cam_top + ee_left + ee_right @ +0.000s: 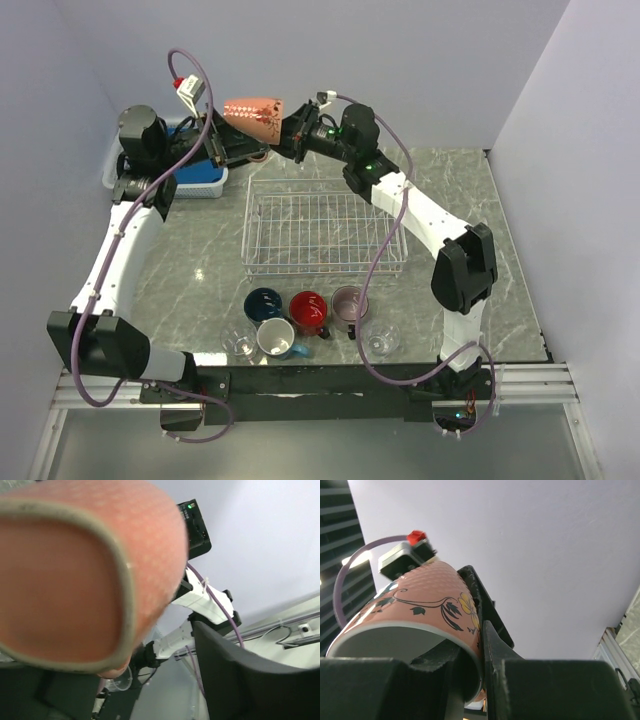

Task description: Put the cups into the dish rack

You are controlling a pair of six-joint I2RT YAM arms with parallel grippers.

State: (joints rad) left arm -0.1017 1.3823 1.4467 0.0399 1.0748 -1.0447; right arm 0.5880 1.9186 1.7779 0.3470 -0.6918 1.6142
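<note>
Clamping the salmon mug (255, 117) aloft, the right gripper (286, 126) grips its rim.

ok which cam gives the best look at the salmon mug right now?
Top external: the salmon mug shows whole, held in the air beyond the dish rack. Left wrist is only a blurred close-up of its base. Right wrist shows the rim and floral wall, pinched in the right pincer.

My table (480, 230) is grey with wavy white lines; at its far left corner sits a white basket (208, 191) with something blue (200, 175) inside; pale purple walls (430, 60) stand around me.
</note>
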